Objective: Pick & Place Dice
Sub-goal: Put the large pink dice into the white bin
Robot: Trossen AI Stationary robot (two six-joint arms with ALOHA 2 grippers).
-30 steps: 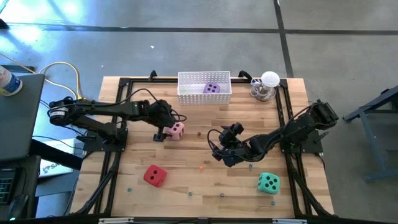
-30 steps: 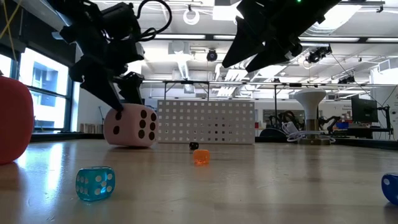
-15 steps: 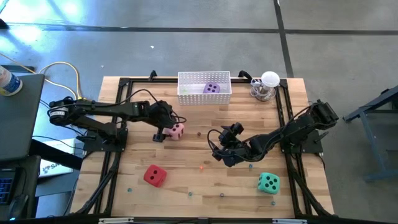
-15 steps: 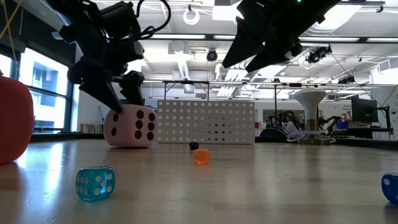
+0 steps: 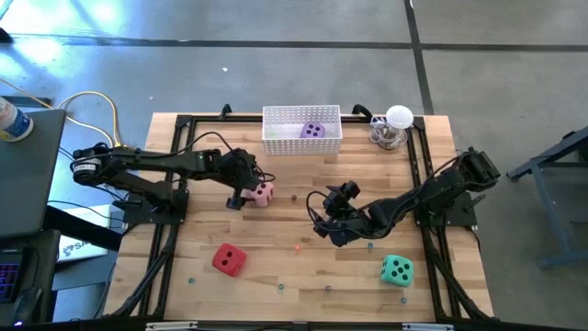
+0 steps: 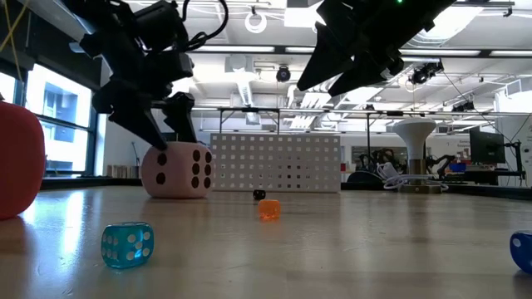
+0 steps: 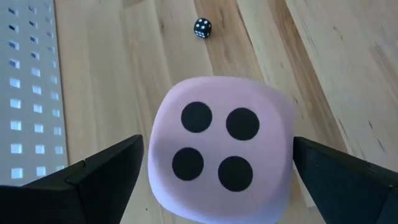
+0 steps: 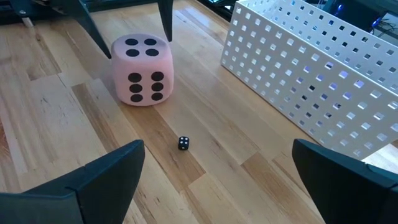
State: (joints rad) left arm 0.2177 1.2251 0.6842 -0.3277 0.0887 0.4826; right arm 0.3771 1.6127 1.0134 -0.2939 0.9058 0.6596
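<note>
1. The wooden counter (image 5: 276, 267) has a black frame along its edges. Its near half is mostly bare boards, with wide gaps between the things lying there.
2. The left arm reaches in from the left edge toward the middle. Its left end effector (image 5: 246, 193) is tipped down over the pink die (image 5: 263, 191), fingers spread to either side of it; in the left wrist view the fingers (image 7: 93, 174) flank the die with bare wood between, so it is released, not clamping.
3. The right arm stretches from the right edge, bent low, to the middle of the counter. The right end effector (image 5: 323, 213) hangs above the boards with its fingers (image 8: 99, 177) wide apart and nothing between them.
4. The white perforated basket (image 5: 276, 140) sits at the far edge, and the purple die (image 5: 313, 131) lies inside it.
5. The pink die rests on the counter, just in front of the basket's left end, its four-pip face up.
6. The red die (image 5: 229, 259) lies near the front left; the green die (image 5: 397, 270) lies near the front right, well apart.
7. A tiny black die (image 8: 183, 143) and a tiny orange one (image 6: 269, 209) lie between the pink die and the right end effector.
</note>
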